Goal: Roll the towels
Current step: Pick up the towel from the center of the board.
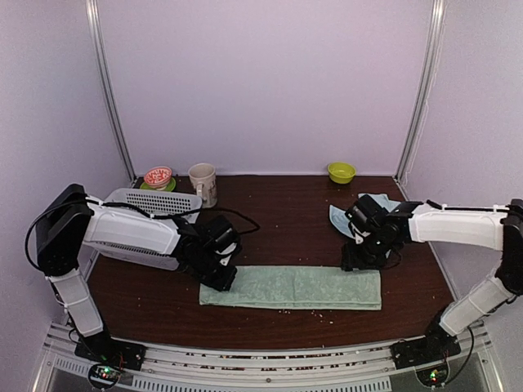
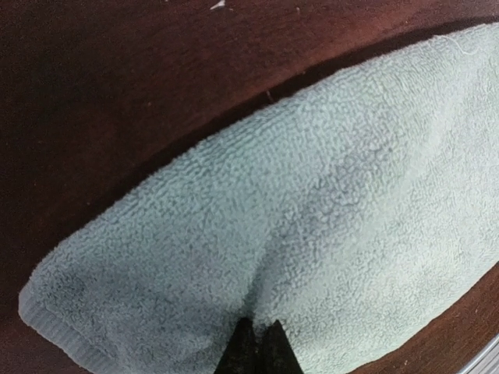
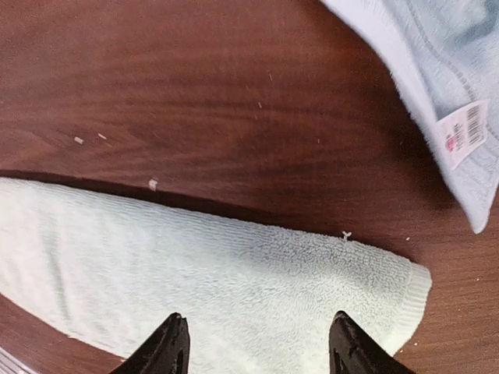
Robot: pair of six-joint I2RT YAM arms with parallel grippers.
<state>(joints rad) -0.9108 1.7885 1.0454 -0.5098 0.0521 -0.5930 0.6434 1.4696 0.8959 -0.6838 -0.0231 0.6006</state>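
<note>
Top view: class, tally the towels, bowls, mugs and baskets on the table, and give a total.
Towels: 2, green towel, blue towel
Bowls: 2, red bowl, green bowl
Mug: 1
Basket: 1
Total: 6

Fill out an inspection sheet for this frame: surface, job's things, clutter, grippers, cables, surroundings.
Surface: dark wood table, with pale crumbs scattered on it.
Job's things: green towel folded into a long flat strip, unrolled; blue towel crumpled at back right.
Clutter: white basket, mug, patterned bowl, green bowl.
Grippers: left gripper shut on the green towel's left end; right gripper open over its right end.
Cables: black cable looping by the basket.
Surroundings: lilac walls, metal posts.
</note>
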